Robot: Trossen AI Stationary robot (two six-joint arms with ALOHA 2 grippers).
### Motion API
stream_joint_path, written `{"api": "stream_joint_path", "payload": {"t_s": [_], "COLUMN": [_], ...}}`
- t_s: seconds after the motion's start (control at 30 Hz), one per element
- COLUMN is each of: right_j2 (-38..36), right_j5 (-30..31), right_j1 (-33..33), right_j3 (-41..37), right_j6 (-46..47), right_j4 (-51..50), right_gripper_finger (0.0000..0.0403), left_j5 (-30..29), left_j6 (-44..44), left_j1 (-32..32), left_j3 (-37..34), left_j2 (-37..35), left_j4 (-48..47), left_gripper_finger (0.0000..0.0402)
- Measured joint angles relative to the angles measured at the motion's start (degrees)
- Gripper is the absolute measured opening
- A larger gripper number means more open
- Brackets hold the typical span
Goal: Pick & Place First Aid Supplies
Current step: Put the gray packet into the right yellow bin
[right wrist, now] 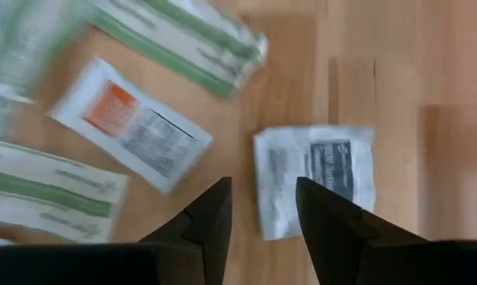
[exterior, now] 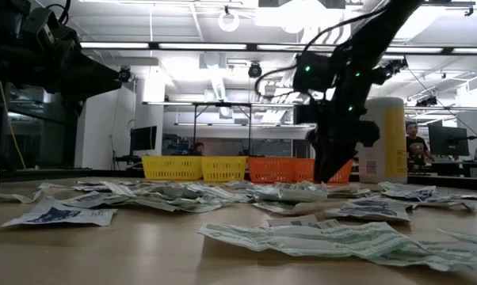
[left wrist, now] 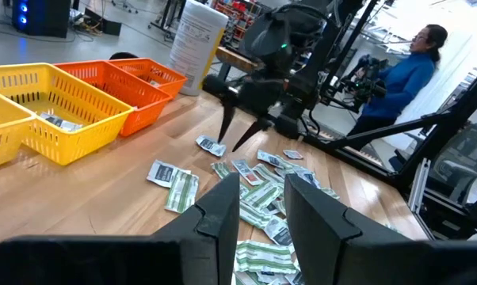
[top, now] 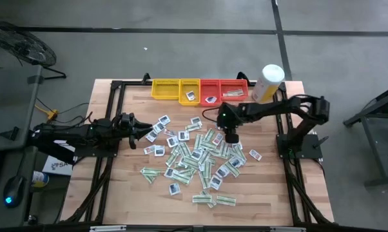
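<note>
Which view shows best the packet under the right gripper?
The right wrist view: the white square packet with its dark print fills the space ahead of the open right gripper. The high view shows only the gripper over the pile; the low and left wrist views don't single it out.

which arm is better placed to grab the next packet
Right. The right gripper hangs open directly over a white square packet in the pile, while the left gripper waits at the pile's edge.

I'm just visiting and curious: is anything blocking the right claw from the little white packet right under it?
Nothing visible does. The right claw hangs open directly over the white square packet, which lies flat on bare wood, apart from the neighbouring orange-printed packet. No other packet covers it.
</note>
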Motion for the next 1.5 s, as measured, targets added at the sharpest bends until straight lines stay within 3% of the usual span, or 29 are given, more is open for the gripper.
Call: {"api": "stream_joint_path", "payload": {"t_s": [0.5,0.97,1.23,1.5], "right_j2": [7.2,7.0,2.4,-0.6], "right_j5": [-2.7,-0.2,0.9,3.2], "right_j1": [-1.6,-1.6,-1.4,-1.6], "right_j3": [4.4,4.1,5.6,15.3], "right_j6": [0.1,3.6,9.1,9.1], "right_j4": [-8.1,-9.6,-13.4,-17.8], "right_gripper_finger": [0.0116,0.0007,0.0003,0.0001], "left_j5": [0.0,0.0,0.0,0.0], "left_j6": [0.0,0.0,0.0,0.0], "left_j1": [0.0,0.0,0.0,0.0], "left_j3": [0.0,0.0,0.0,0.0], "left_j2": [0.0,0.0,0.0,0.0], "left_j4": [0.0,0.0,0.0,0.0], "left_gripper_finger": [0.0101,0.0101,0.0101,0.0101]}}
